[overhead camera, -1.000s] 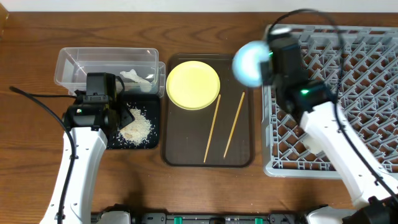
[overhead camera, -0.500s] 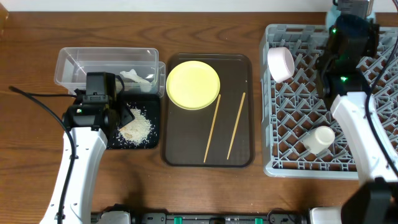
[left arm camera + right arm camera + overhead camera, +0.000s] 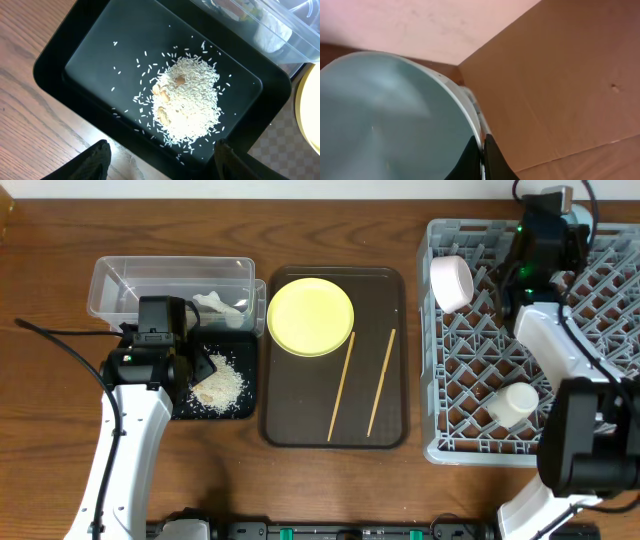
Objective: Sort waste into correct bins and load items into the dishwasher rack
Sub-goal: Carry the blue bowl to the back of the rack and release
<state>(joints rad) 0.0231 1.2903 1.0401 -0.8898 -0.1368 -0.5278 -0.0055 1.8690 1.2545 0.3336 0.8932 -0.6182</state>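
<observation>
Edgewise in right claw [image 3: 481, 150], light-blue bowl [image 3: 390, 115].

A dark brown rectangular serving tray [image 3: 295, 402] lies flat at the middle of the wooden table [image 3: 330, 480].

Cut off: light-blue bowl [image 3: 390, 115] left, bottom; yellow plate [image 3: 313, 110] right.

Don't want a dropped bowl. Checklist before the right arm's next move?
1. Right gripper pinching blue bowl rim: ok.
2. Bowl over rack: ok.
3. White bowl, cup in rack: ok.
4. Plate, chopsticks loaded: not ok, on brown tray.
5. Left gripper open, above rice: ok.
</observation>
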